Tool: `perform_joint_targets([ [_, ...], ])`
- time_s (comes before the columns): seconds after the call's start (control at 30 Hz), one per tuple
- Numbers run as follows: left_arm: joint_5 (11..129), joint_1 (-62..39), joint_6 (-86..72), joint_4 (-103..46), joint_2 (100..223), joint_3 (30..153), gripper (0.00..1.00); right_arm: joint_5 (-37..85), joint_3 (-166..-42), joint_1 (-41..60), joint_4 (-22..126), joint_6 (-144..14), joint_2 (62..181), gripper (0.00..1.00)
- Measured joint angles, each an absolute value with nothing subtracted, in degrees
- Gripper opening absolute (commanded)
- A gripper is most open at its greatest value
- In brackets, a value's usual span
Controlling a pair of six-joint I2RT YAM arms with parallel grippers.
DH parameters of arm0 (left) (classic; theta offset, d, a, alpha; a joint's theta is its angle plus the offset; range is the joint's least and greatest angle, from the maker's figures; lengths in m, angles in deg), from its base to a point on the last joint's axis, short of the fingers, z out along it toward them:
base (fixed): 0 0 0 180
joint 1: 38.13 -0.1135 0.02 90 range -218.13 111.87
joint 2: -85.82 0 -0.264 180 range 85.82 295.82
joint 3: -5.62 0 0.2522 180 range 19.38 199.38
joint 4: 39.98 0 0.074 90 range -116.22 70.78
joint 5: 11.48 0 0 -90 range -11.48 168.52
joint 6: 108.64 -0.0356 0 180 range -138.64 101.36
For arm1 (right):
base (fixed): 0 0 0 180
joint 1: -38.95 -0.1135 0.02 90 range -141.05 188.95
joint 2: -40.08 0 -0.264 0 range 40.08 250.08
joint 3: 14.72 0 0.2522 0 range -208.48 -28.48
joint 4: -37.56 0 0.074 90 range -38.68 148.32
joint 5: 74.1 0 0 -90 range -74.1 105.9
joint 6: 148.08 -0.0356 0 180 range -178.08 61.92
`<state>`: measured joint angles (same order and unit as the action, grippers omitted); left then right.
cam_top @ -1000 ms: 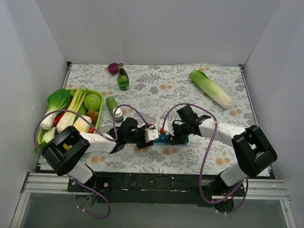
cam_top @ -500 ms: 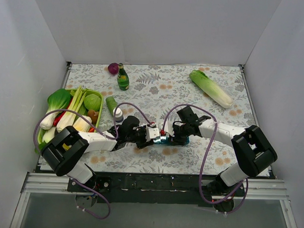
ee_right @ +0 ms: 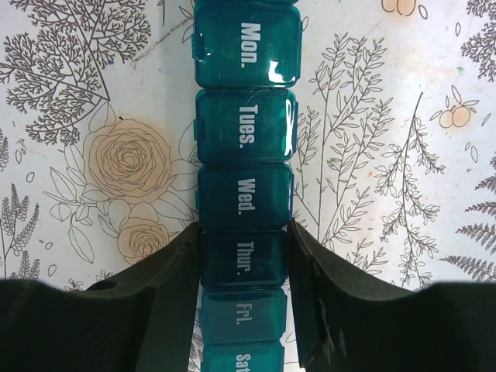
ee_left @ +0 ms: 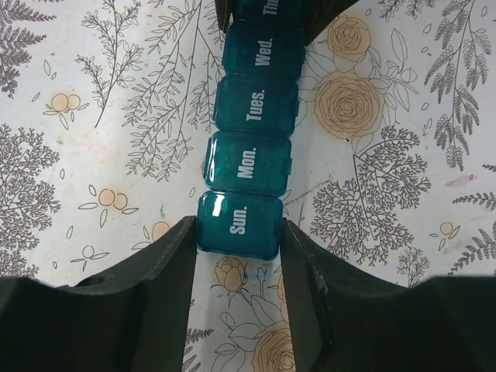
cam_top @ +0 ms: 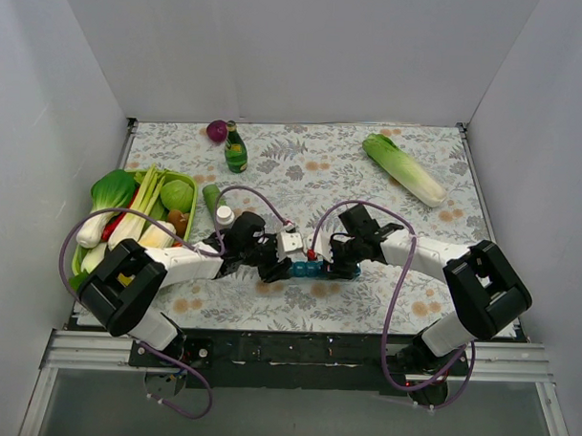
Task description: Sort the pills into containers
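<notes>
Teal pill box [cam_top: 306, 268] lying flat on the floral bench [cam_top: 321, 181] between the two arms, left claw [ee_left: 239, 232] clamping its Sun. end from both sides, right claw [ee_right: 244, 260] clamping the Thur. compartment, Mon. to Wed. lids lying closed and uncovered between them.

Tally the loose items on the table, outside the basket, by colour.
Green: 3 (bottle, cabbage, cucumber)
Purple: 1 (onion)
Teal: 1 (pill box)
White: 1 (small capped bottle)
Total: 6
</notes>
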<state>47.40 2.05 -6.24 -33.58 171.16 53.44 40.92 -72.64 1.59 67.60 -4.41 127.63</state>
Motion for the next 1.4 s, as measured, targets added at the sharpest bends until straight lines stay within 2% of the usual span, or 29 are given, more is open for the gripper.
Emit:
perform_joint_targets([
  [0.4,42.0,-0.2,-1.8,-27.4,174.0,57.6,0.02,40.8,-71.7,1.5,66.3,-4.4,127.0,0.21],
  [0.43,41.9,-0.3,-1.5,-27.1,174.2,57.8,0.12,40.8,-71.7,1.5,66.3,-4.4,127.0,0.21],
  [0.5,41.2,-1.0,0.3,-26.3,175.1,59.0,0.18,40.7,-71.7,1.5,66.3,-4.4,127.0,0.21],
  [0.53,40.6,-1.4,1.3,-26.0,175.7,59.6,0.34,40.6,-71.7,1.5,66.2,-4.4,127.0,0.21],
  [0.6,39.4,-2.9,3.8,-25.6,177.0,61.0,0.40,40.4,-71.7,1.5,65.9,-4.4,127.0,0.21],
  [0.63,38.9,-3.7,5.5,-25.4,177.6,61.7,0.47,40.3,-71.7,1.6,65.7,-4.4,127.0,0.21],
  [0.77,38.3,-5.5,10.6,-25.2,178.0,63.4,0.53,39.8,-71.7,1.6,64.9,-4.3,127.0,0.22],
  [1.03,43.7,-6.1,19.2,-27.6,177.8,64.1,0.54,39.6,-71.7,1.6,64.7,-4.3,127.0,0.22],
  [1.2,49.5,-6.1,21.8,-28.9,176.7,64.1,0.49,39.6,-71.7,1.6,64.3,-4.3,127.1,0.22],
  [1.33,54.8,-6.1,22.6,-29.3,176.3,64.2,0.40,39.9,-71.7,1.4,64.3,-4.2,127.2,0.22],
  [1.4,55.9,-6.1,23.0,-29.2,176.4,64.2,0.39,40.0,-71.7,1.4,64.2,-4.2,127.2,0.22],
])
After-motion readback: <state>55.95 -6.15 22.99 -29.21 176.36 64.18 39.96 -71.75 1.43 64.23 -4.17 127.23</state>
